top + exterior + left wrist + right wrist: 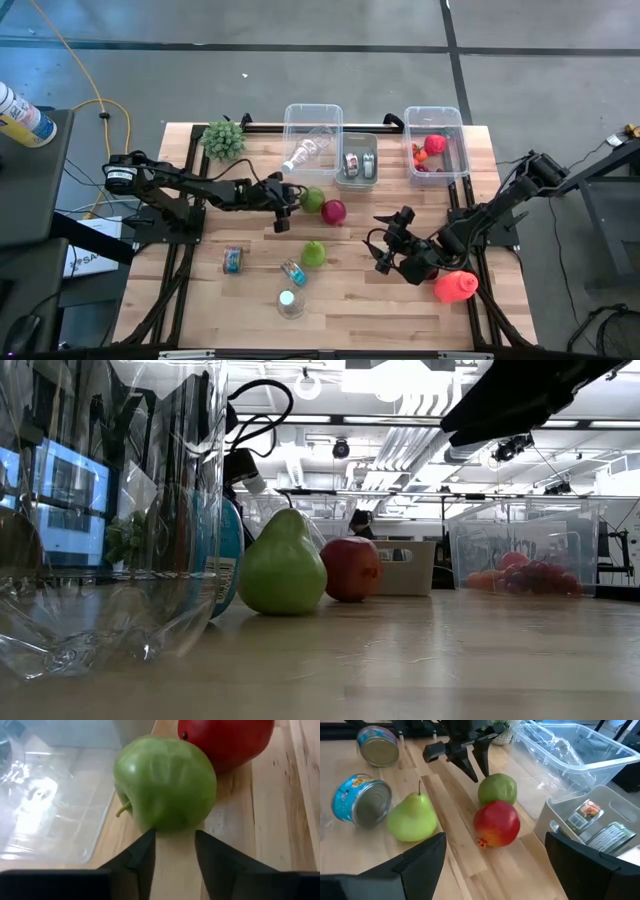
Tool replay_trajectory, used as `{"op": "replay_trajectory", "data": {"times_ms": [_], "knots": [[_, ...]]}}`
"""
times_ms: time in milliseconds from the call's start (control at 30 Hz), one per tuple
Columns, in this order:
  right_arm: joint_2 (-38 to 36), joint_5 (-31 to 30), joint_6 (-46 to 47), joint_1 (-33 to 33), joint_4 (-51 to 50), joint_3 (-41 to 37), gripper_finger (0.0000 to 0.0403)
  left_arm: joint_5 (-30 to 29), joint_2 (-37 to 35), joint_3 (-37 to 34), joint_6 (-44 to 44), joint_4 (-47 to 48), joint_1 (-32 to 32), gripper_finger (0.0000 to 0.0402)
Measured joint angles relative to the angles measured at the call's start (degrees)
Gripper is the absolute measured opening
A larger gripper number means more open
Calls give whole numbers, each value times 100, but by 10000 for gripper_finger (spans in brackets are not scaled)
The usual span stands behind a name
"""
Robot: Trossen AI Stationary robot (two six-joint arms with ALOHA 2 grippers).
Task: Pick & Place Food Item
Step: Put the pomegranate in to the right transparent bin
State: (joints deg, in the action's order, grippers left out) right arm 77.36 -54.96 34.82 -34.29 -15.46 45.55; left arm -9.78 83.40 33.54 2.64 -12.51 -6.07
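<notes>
- High view: we see the left gripper (284, 206) reached out over the middle of the wooden table (350, 300), its tips just beside the green apple (313, 198), which sits touching the red pomegranate (334, 211).
- In the left wrist view the fingers (141, 857) stand parted with bare wood between them and the green apple right at their tips; nothing is clamped, so we read this claw as released, lined up on the fruit rather than holding it.
- The right gripper (392, 252) moves high over the table's right side, jaws spread wide and empty, likely kept clear so the left arm can work.
- A green pear (314, 252) and two tins (232, 259) lie apart nearer the front edge.
- Along the far edge stand a clear bin (313, 113) with a plastic bottle in it, a small grey tray (357, 165) and a second clear bin (435, 118) already holding red fruit; we judge that one the likely drop place.
- The table is pale butcher-block planks; the low view shows a lit workshop ceiling with ducts beyond.
</notes>
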Motion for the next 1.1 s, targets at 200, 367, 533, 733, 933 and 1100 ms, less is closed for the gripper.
{"op": "replay_trajectory", "data": {"times_ms": [200, 367, 533, 733, 933, 1100], "knots": [[0, -10, -10, 362, 815, -521, 330, 360, 64, 10, -258, -41, -4, 184], [0, 424, -367, 742, 2283, -1171, 330, 698, 353, 13, -271, -73, 30, 188], [136, 1226, -894, 1117, 3798, -1705, 330, 714, 703, 9, -269, -181, 73, 189], [743, 1931, -1448, 1470, 4827, -1755, 330, 743, 990, 9, -358, -365, 74, 189], [1546, 2001, -2206, 1778, 5878, -1760, 330, 737, 1004, 13, -359, -376, 74, 189], [2063, 1852, -2620, 2065, 6592, -1758, 330, 734, 1010, 13, -357, -374, 74, 189]]}}
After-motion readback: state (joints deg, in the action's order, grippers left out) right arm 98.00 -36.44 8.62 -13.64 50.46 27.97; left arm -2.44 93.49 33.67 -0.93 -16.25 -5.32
